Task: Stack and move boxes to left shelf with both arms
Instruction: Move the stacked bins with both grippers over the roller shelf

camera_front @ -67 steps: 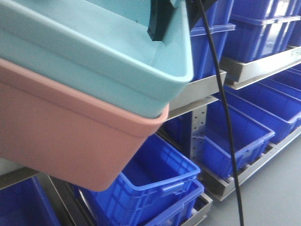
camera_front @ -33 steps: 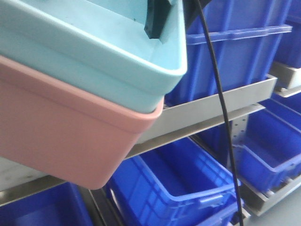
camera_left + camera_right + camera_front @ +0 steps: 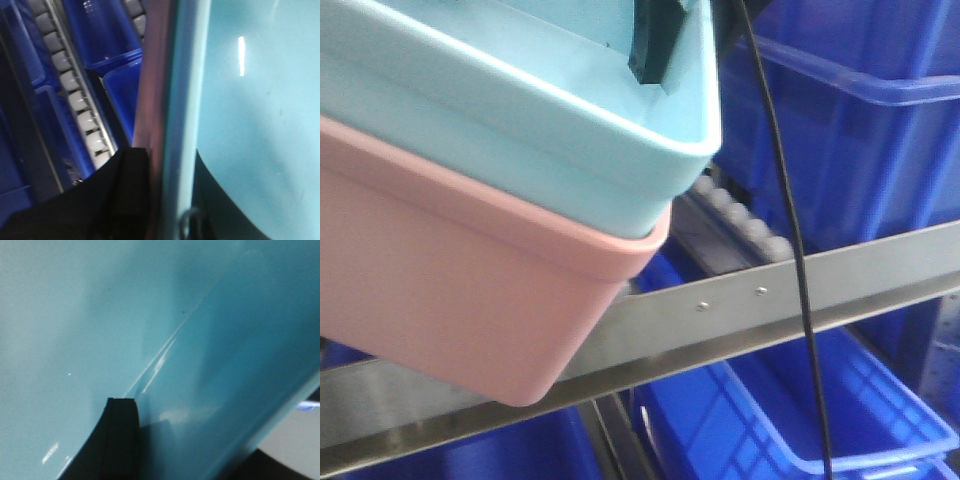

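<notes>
Sky-blue bin (image 3: 520, 110) is nested in pink bin (image 3: 450, 270), both clamped by left gripper (image 3: 170, 200) and right gripper (image 3: 200, 450); left shelf (image 3: 770, 300) is not yet reached.

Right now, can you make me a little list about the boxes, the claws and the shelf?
Boxes: blue box nested in pink box, tilted, not on the shelf yet
Left claw: clamped over both rims
Right claw: gripping the blue box's wall
Shelf: steel rail below, white rollers behind
Around: dark blue crates; black cable hangs in front
</notes>
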